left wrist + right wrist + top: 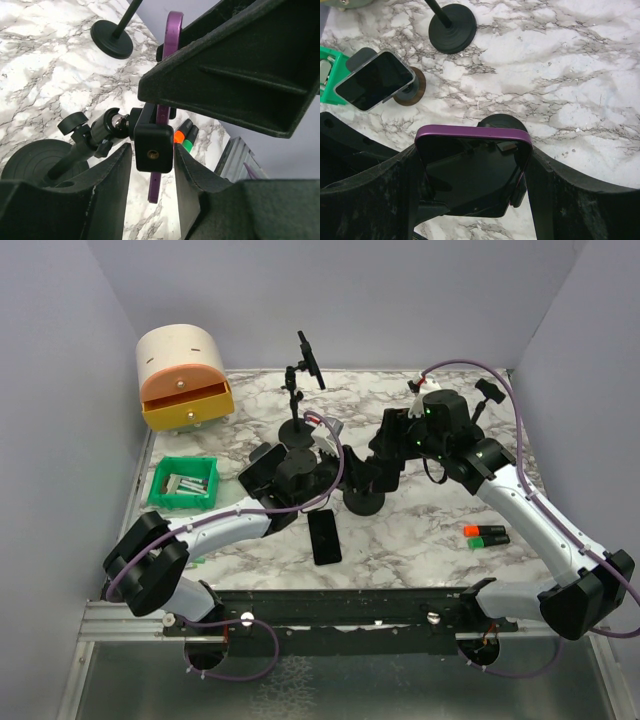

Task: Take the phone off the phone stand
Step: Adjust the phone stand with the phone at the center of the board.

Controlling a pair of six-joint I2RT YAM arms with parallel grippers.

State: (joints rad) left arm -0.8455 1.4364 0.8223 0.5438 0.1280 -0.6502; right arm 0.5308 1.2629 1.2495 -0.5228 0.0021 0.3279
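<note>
Your right gripper (pixel 472 172) clamps the purple phone (pixel 470 137) between its fingers; your left gripper (pixel 152 162) is closing on the stand clamp (pixel 151 135), evidently to brace it.

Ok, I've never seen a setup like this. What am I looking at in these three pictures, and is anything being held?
These are two robot arms bolted to the near edge of a marble table. The wide picture looks down from above and behind them. The other two come from a camera on each wrist, so the big dark shapes there are that arm's own fingers.

The right tool is closed on a purple phone, one finger on each side edge. The left tool is closing on the black clamp of the stand carrying that phone.

Also on the table are a black phone lying flat, a green bin, two markers, a drawer box and a grey phone on another stand.
</note>
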